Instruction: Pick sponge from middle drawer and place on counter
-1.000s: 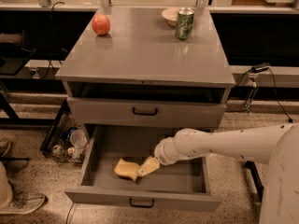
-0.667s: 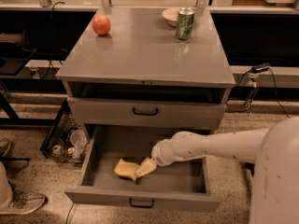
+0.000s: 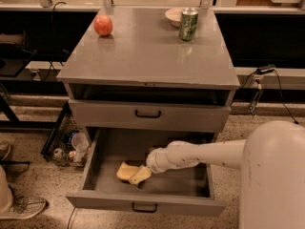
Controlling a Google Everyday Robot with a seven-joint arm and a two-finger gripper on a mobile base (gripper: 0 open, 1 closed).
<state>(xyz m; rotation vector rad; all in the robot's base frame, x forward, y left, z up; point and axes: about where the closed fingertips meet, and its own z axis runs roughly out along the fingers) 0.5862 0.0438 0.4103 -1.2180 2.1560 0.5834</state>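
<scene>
One white arm (image 3: 205, 154), stretched leftward from the robot's body (image 3: 274, 175) at lower right into the pulled-out middle drawer (image 3: 143, 205); at its tip the gripper (image 3: 141, 175), low over the drawer floor and right against the sponge (image 3: 125, 171); impossible to tell how wide open, or holding anything or not; sponge pale yellow, lying flat on the drawer bottom left of centre, nearer the front panel than the back, overlapped by the gripper at its right end; above, a taller-fronted drawer (image 3: 147, 114) with a black handle, pushed in; above that a dark gap just beneath the counter (image 3: 147, 61); on the counter a red apple (image 3: 103, 25) at the back left, a green can (image 3: 188, 24) upright at the back right, a pale bowl (image 3: 172, 15) just behind the can, touching or not unclear; on the floor left of the cabinet, a wire crate of bottles (image 3: 71, 144); a shoe (image 3: 21, 206) near the lower left corner.
</scene>
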